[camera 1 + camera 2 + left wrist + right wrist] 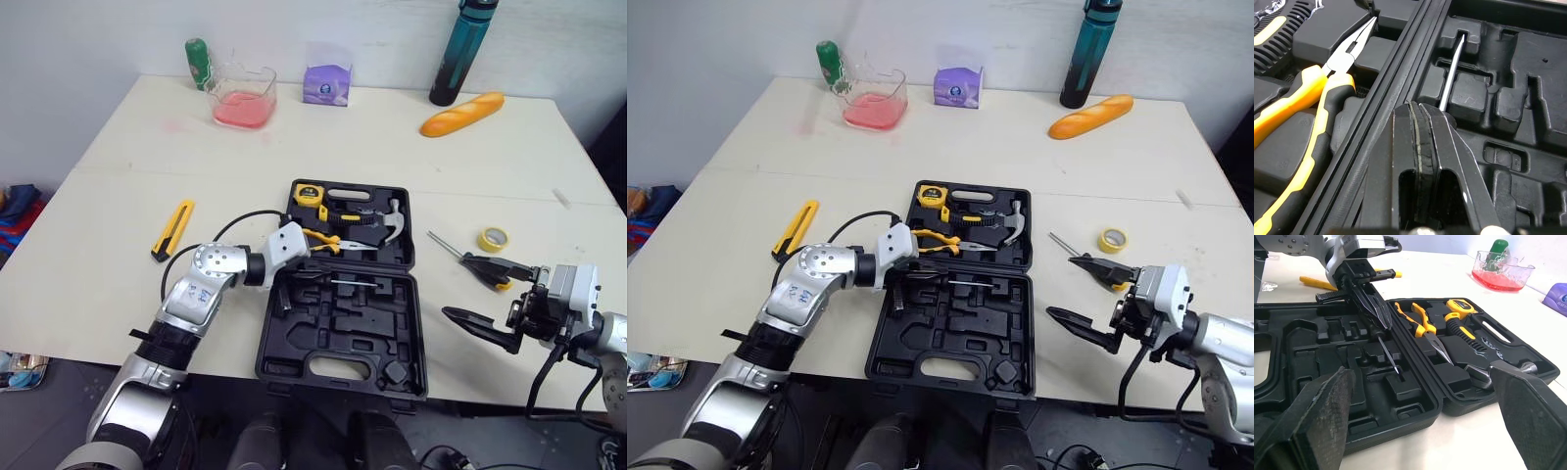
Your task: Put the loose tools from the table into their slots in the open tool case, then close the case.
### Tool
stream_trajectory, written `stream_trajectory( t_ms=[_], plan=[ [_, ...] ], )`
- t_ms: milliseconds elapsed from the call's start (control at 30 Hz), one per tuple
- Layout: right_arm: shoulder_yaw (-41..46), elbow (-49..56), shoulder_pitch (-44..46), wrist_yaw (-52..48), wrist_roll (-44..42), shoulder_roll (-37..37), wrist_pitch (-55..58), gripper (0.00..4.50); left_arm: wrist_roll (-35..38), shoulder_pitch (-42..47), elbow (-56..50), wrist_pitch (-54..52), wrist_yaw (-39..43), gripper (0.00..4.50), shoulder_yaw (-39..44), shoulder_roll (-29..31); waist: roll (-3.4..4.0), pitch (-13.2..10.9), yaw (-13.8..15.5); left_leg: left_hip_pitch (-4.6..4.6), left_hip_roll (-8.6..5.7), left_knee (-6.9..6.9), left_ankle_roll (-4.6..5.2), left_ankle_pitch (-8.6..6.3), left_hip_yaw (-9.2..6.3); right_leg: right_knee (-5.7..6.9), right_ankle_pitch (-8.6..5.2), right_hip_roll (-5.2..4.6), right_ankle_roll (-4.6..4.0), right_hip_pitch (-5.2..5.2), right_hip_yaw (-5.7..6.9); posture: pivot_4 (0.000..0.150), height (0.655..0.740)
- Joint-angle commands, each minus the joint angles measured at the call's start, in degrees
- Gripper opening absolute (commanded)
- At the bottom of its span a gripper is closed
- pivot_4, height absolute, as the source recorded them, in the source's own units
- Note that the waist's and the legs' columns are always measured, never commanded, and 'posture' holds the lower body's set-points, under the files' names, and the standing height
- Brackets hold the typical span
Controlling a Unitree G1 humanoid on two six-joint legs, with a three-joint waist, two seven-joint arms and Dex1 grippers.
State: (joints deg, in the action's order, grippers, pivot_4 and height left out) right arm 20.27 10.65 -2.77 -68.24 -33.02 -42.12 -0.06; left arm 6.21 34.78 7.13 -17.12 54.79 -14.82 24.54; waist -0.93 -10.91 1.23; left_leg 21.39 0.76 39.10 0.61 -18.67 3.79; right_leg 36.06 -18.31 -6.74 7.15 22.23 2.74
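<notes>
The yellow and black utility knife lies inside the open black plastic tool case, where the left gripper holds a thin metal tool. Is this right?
No. The left eye view shows the yellow and black utility knife on the pale table, left of the open black plastic tool case. The rest is right.

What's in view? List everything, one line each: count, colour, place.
tool case: 1, black, open, centre
tape measure: 1, yellow-black, far half
pliers: 1, yellow-black, far half
hammer: 1, steel-black, far half
screwdriver: 1, steel, near half
utility knife: 1, yellow, left of case
tape roll: 1, yellow, right of case
screwdriver: 1, steel-black, right of case
bread: 1, orange, far right
bottle: 1, teal, far right
packet: 1, purple, far edge
container: 1, clear-pink, far left
small bottle: 1, green, far left
left gripper: black, shut on screwdriver
right gripper: black, open
</notes>
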Motion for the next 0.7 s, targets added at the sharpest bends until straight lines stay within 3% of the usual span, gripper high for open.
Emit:
stream_trajectory(
  t_ms=[33,367,533,700],
  plan=[
    [0.63,0.71,-0.17,0.22,-0.39,0.06,-0.69,4.5,-2.16,-1.62,1.03,1.5,0.84,0.14,-2.65,0.37,0.0,0.0,0.01,-0.02,0.0,-0.01,0.0,0.0,-0.01,-0.01,0.0,0.0,0.0,-0.03,0.01,0.15,0.74],
    [0.19,0.66,-0.1,0.51,-0.13,0.37,-0.84,4.5,-7.47,-4.35,2.74,5.57,2.63,0.14,-8.22,2.68,0.14,0.12,-0.03,-0.45,0.04,-0.03,0.02,-0.19,-0.12,-0.26,0.0,-0.03,0.0,-0.6,0.12,0.15,0.74],
    [0.07,0.47,-0.09,0.49,0.04,0.49,-1.01,4.5,-10.77,-5.49,5.02,7.81,1.93,0.14,-10.61,2.27,0.59,0.95,0.06,-0.58,0.05,-0.03,0.1,-0.35,-0.13,-0.42,0.0,-0.05,0.0,-0.8,0.17,0.15,0.74],
    [0.01,-0.23,-0.05,0.19,0.27,0.66,-1.5,4.5,-10.78,-5.21,6.7,7.18,0.03,0.14,-9.72,0.36,0.88,1.25,0.2,-1.31,0.04,-0.05,0.55,-0.89,-0.19,-0.76,-0.03,-0.59,-0.03,-1.76,0.21,0.15,0.74]
  ],
)
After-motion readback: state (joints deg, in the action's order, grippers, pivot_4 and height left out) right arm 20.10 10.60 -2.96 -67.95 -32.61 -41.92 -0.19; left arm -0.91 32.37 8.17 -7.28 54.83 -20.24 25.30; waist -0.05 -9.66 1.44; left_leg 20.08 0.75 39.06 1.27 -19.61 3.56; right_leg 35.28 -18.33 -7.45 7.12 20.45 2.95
